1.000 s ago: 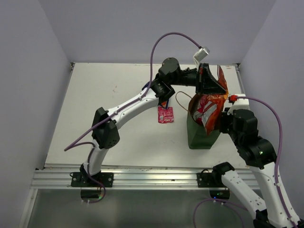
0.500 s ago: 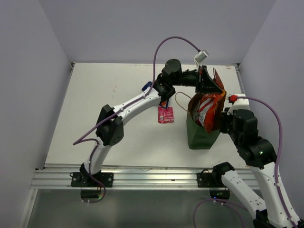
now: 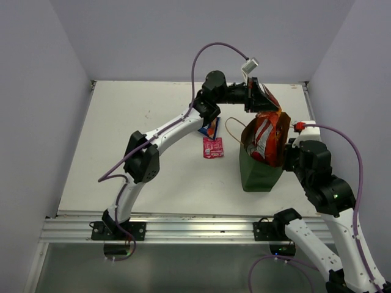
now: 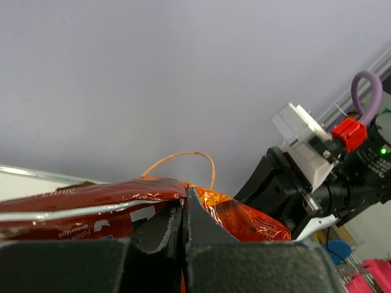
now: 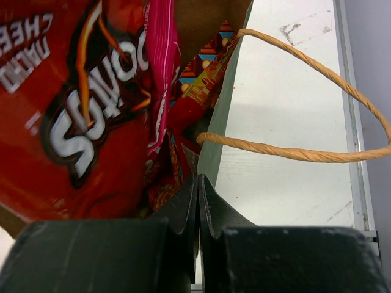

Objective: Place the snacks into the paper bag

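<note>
Soft, even light from above; the pale surface (image 3: pixel 122 110) carries only faint shadows in the top view. Both wrist views blur close up, with a mild sheen on the red Doritos bag (image 5: pixel 67 110).

White matte counter (image 3: pixel 134 140), faintly scuffed with small dark marks (image 3: pixel 146 112) toward the far left. Plain pale lavender-grey walls (image 3: pixel 183 36) closing in on three sides. Ribbed silver aluminium rail (image 3: pixel 195 227) running along the near edge, full width of the counter.

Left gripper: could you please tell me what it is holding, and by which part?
The left gripper pinches the crinkly red Doritos foil bag by its top edge, its lower end inside the dark green paper bag.
</note>
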You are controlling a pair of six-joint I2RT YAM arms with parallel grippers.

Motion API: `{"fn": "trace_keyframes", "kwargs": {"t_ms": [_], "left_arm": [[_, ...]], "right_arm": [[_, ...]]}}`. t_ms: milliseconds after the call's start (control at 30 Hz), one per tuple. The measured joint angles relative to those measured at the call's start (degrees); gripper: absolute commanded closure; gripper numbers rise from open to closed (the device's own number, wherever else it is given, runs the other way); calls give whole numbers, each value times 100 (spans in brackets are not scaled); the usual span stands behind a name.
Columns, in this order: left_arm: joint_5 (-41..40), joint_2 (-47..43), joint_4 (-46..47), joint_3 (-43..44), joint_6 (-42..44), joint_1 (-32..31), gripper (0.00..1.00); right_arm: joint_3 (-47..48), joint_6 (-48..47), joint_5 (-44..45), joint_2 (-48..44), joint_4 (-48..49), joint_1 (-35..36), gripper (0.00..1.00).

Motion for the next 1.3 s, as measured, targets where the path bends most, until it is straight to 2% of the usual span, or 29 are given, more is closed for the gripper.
{"fn": "trace_keyframes", "kwargs": {"t_ms": [133,233,467,633,733,1000,1300], "left_arm": [[358,-22,9,-337,72,-116,100],[509,-85,-470,-490,446,-293,100],[251,-367,-2680,-313,1956,-817,100],[-581,-306,-4603,697,2914,-1008,100],[-1082,-280,-5298,1209,3263,-1058,100],[-2094,-90,-6317,1370,3663,-1200,100],[-2516,262,-6800,1366,3711,-1290,100]], "right_arm": [[0,0,0,0,4,0,100],[0,0,0,0,4,0,100],[-2,0,-4,2,-13,0,100],[-2,0,-2,0,-7,0,100],[-2,0,-2,0,-2,0,100],[-2,0,-4,0,2,0,100],[-2,2,-4,-2,2,0,100]]}}
